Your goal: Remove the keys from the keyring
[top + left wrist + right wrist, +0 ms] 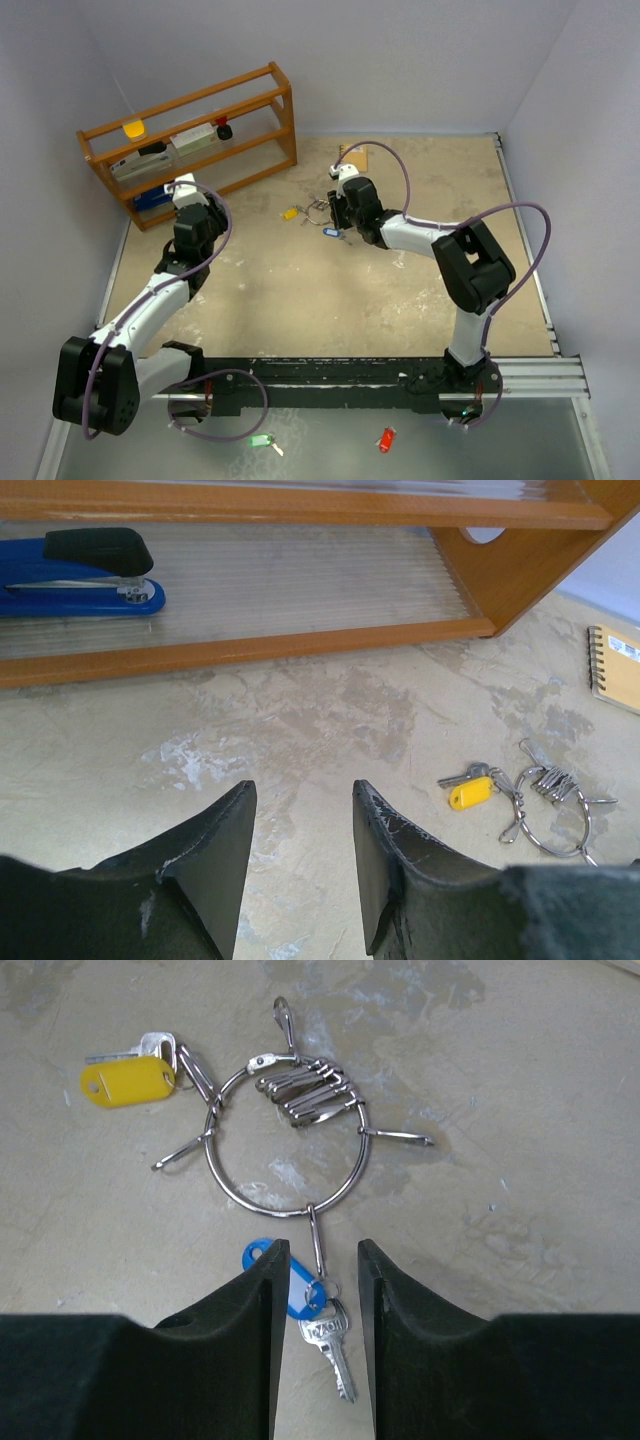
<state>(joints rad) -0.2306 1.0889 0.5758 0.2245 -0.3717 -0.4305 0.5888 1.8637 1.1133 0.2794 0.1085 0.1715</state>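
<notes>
Progress: green key, red key off; yellow key point(128, 1078), blue key point(298, 1288) on keyring point(270, 1212), flat on worktop point(300, 300).
My right tool point(315, 1260): open, straddling blue key.
My left tool point(300, 800): open, empty.

From high at the near edge we look down over the whole surface point(300, 290). Our left wrist view skims low toward the wooden shelf point(250, 645); our right wrist view looks steeply down, close on the keyring point(300, 1211), which all three share.
</notes>
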